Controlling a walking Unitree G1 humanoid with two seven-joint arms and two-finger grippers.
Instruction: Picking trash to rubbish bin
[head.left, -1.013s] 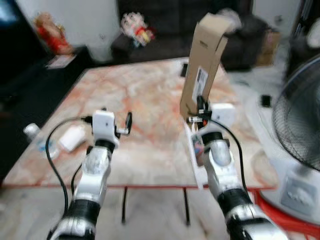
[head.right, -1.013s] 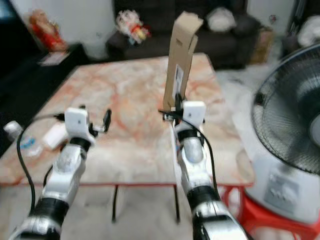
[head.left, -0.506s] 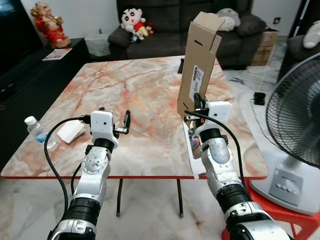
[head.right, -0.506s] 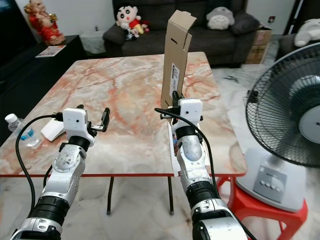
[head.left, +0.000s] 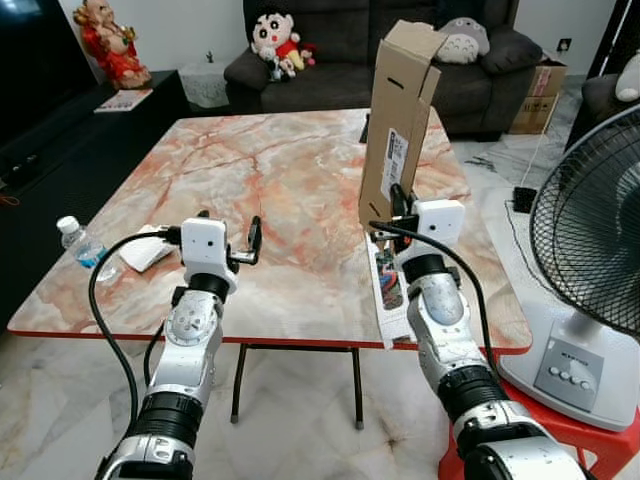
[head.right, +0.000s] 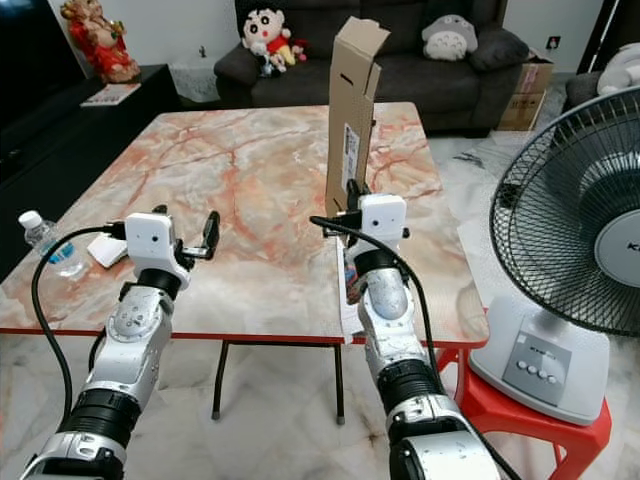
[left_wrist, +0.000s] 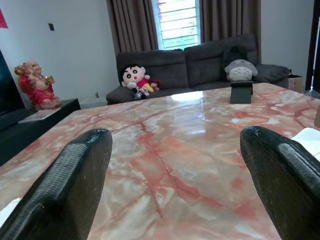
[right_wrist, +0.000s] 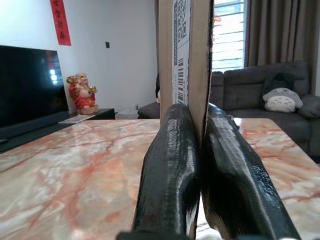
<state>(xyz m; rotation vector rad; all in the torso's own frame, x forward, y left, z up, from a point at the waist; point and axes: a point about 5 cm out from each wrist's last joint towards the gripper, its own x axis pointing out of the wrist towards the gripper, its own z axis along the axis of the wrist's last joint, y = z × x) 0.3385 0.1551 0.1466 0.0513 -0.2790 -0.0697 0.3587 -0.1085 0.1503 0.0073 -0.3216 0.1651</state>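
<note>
A tall flattened cardboard box (head.left: 400, 110) with a barcode label stands upright over the right side of the marble table (head.left: 280, 170). My right gripper (head.left: 397, 200) is shut on its lower edge. In the right wrist view both black fingers (right_wrist: 165, 165) press the cardboard (right_wrist: 182, 50) between them. Over the table's front left part my left gripper (head.left: 232, 228) is open and holds nothing. Its two fingertips (left_wrist: 85, 150) stand wide apart above the bare marble in the left wrist view.
A water bottle (head.left: 78, 245) and a white packet (head.left: 150, 250) lie near the table's left edge. A long white box with colourful contents (head.left: 388, 290) lies below my right arm. A standing fan (head.left: 590, 220) and red stool (head.right: 520, 420) are close on the right. A sofa (head.left: 340, 40) is behind.
The whole picture has shifted and lost its blur as the camera moved. Both arms have moved along with the camera, and the right gripper stays shut on the cardboard box.
</note>
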